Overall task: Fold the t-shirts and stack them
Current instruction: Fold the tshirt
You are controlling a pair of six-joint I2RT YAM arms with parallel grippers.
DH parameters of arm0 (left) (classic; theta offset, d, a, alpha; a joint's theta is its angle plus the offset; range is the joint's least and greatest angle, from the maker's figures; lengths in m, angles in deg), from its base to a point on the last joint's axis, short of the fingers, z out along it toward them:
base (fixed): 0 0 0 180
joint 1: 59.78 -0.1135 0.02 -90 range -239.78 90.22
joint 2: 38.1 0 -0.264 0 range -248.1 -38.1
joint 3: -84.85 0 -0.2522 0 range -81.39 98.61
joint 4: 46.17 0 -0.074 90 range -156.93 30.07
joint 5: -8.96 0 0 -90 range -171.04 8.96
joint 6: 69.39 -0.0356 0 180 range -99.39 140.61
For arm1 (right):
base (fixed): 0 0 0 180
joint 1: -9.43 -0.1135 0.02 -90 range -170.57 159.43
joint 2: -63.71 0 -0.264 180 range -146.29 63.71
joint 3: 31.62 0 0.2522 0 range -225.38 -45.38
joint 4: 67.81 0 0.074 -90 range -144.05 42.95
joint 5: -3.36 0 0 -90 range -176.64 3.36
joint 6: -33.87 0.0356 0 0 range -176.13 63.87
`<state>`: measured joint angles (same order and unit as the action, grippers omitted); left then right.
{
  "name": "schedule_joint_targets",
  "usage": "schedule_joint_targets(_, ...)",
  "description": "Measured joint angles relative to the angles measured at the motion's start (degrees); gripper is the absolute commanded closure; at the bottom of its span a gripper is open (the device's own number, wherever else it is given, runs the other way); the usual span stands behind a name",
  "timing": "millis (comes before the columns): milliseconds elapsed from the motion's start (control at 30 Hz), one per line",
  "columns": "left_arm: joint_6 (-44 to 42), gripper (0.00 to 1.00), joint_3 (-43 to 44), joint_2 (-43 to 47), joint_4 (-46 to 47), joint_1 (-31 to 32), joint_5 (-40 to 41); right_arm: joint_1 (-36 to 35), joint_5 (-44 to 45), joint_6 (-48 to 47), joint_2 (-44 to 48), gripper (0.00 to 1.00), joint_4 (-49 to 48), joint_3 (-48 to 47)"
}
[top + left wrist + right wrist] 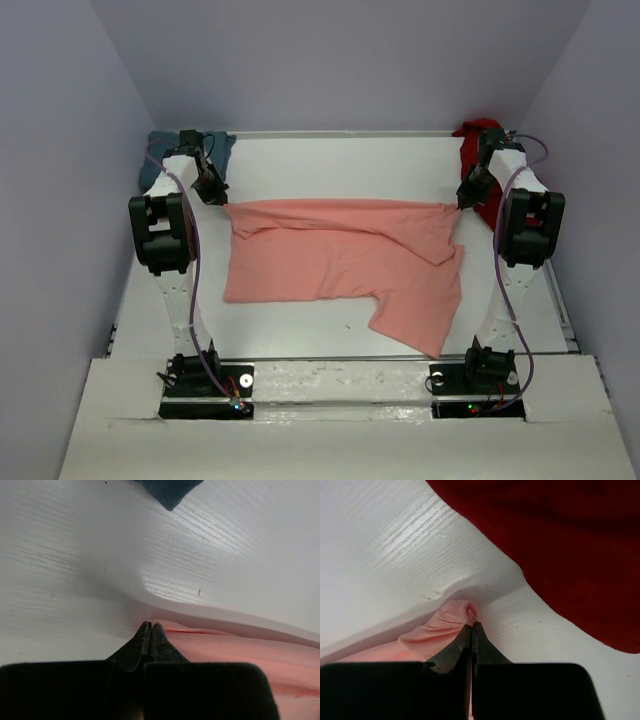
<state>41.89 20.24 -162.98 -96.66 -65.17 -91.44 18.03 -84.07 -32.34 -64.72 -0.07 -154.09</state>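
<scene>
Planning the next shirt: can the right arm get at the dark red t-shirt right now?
Probably not yet. The dark red t-shirt lies close beside the right end effector, but that end effector is shut on a corner of the salmon-pink t-shirt and must let go first.

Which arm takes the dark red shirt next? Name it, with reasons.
Right. The dark red shirt lies just beside the right gripper, which must first release the salmon-pink shirt.

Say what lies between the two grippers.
The pink shirt: its far edge runs from the left gripper to the right gripper, both shut on it; top view.
</scene>
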Motion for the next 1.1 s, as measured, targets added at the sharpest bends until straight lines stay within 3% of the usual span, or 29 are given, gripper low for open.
schedule_joint_targets(633,0.0,1.0,0.2,0.0,-0.9,-0.9,-1.0,0.5,2.2,0.7,0.0,1.0,-0.4,-2.2)
schedule_joint_targets(700,0.0,1.0,0.2,0.0,-0.9,-0.9,-1.2,0.8,2.1,0.7,0.0,0.91,-0.4,-2.5)
schedule_joint_targets(733,0.0,1.0,0.2,0.0,-0.9,-0.9,-1.3,1.0,1.9,0.7,0.0,0.75,-0.4,-2.6)
schedule_joint_targets(767,0.0,1.0,0.2,0.0,-0.9,-0.9,-1.4,1.1,1.5,0.8,-0.1,0.45,-0.4,-2.7)
schedule_joint_targets(833,-0.2,1.0,0.2,0.0,-0.8,-1.0,-0.8,1.6,1.4,0.1,-0.4,0.29,-0.7,-3.0)
schedule_joint_targets(900,-0.4,1.0,0.3,0.0,-0.8,-1.7,0.1,2.6,0.3,0.1,-0.8,0.18,-1.8,-3.0)
schedule_joint_targets(1000,-0.4,0.99,0.5,-0.1,-0.8,-3.0,0.2,3.9,-2.3,0.0,-0.9,0.15,-2.7,-3.0)
schedule_joint_targets(1100,-0.7,0.81,1.6,-0.7,-0.7,-3.7,0.1,4.8,-5.3,-0.1,-0.9,0.15,-4.2,-3.0)
